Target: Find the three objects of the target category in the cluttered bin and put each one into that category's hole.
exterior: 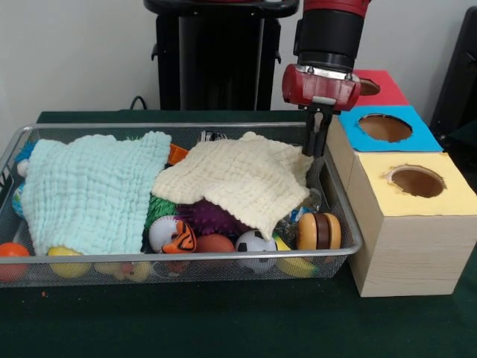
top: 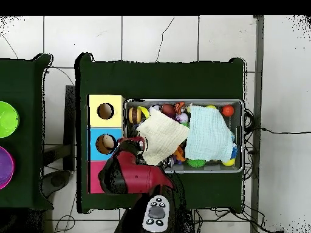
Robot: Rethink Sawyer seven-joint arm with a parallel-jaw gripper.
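The gripper (exterior: pixel 316 153) reaches down into the bin (exterior: pixel 350 224) at its right end, beside the cream cloth (exterior: pixel 238 183); whether it grips anything I cannot tell. A clear bottle shows below the fingers; the blue hole (exterior: pixel 384 127) lies just right.

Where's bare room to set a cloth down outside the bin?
The green table in front of the bin is bare, right up to the yellow box. Inside is crowded: two cloths over toys, with the hand at the corner by the blue hole.
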